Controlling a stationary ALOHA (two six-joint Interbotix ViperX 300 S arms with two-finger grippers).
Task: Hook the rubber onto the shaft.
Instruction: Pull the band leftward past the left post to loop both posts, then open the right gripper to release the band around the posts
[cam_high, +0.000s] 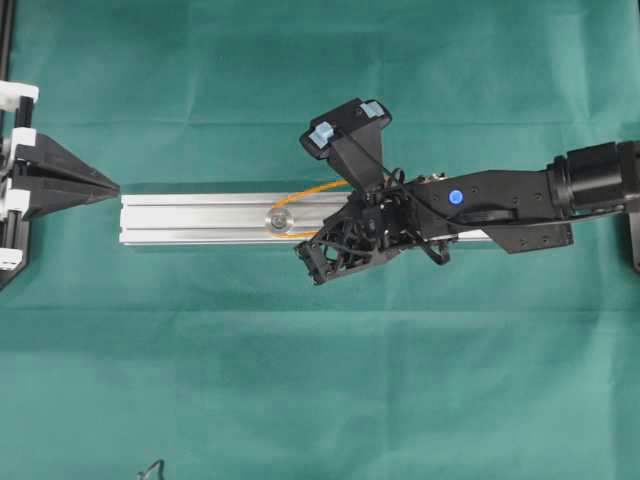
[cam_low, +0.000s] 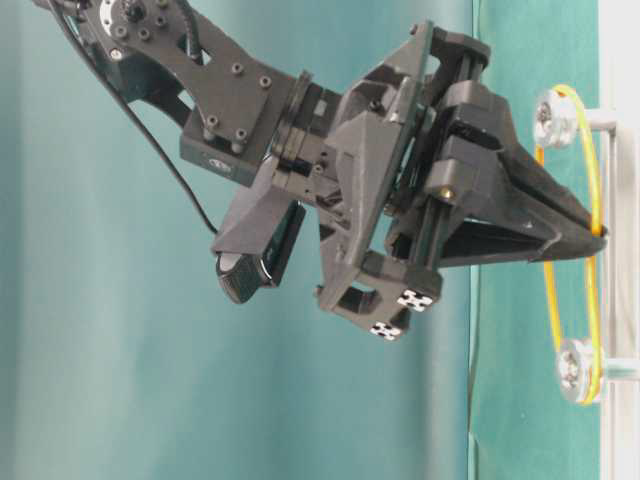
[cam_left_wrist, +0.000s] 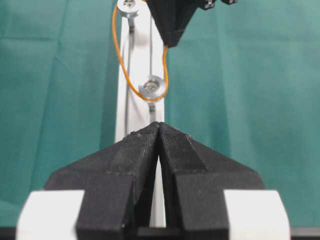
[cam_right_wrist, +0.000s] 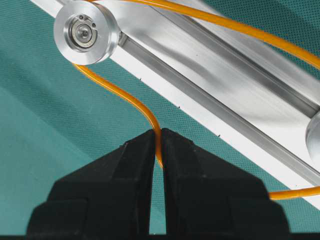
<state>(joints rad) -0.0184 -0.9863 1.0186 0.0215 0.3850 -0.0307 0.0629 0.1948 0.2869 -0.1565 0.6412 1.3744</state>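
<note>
**Overhead view: orange band pinched over rail**

Left gripper (cam_high: 112, 188): jaws closed, empty, left of aluminium rail (cam_high: 190, 220). Rubber (cam_high: 312, 188): thin orange loop around shaft pulley (cam_high: 279, 221), stretched rightward. Right gripper (cam_right_wrist: 157, 150): clamped on rubber; overhead, its body hides the pinch point.

The table is covered by a dark green cloth (cam_high: 300, 380), in which faint creases are seen running across the upper and lower parts of the overhead view. A long aluminium rail (cam_high: 190, 215) with lengthwise grooves is laid flat on the cloth across the middle of that frame, and its slotted surface is seen close up in the upper right of the right wrist view (cam_right_wrist: 215, 85). A small dark wiry object (cam_high: 152, 467) is cut off by the bottom edge, at lower left.
</note>
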